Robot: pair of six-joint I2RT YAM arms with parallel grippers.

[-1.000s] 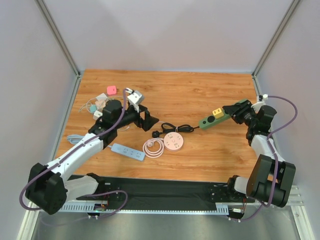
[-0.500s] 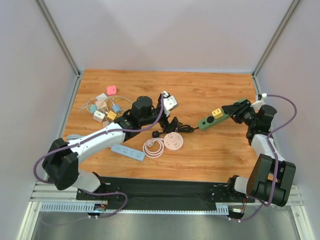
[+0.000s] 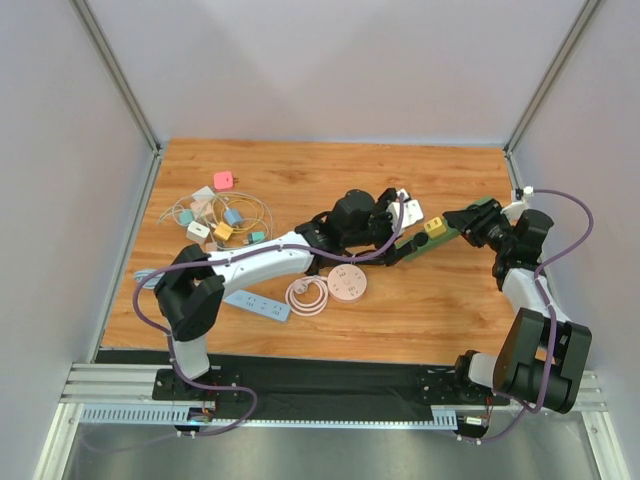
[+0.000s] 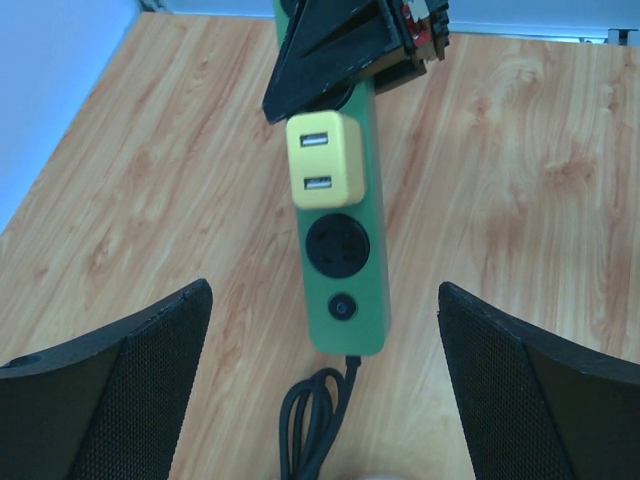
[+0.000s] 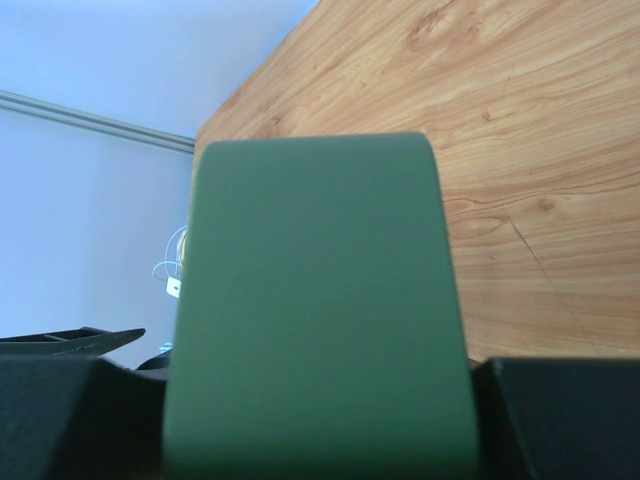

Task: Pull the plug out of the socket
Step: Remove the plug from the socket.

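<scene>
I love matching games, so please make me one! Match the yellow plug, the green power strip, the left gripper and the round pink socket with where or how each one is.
Things:
1. yellow plug
2. green power strip
3. left gripper
4. round pink socket

Places or states:
A. open, hovering over the green power strip
B. held at one end by the right gripper
C. plugged into the green power strip
D. lying on the table beside a coiled pink cable

Pairs: 1-C, 2-B, 3-A, 4-D
</scene>
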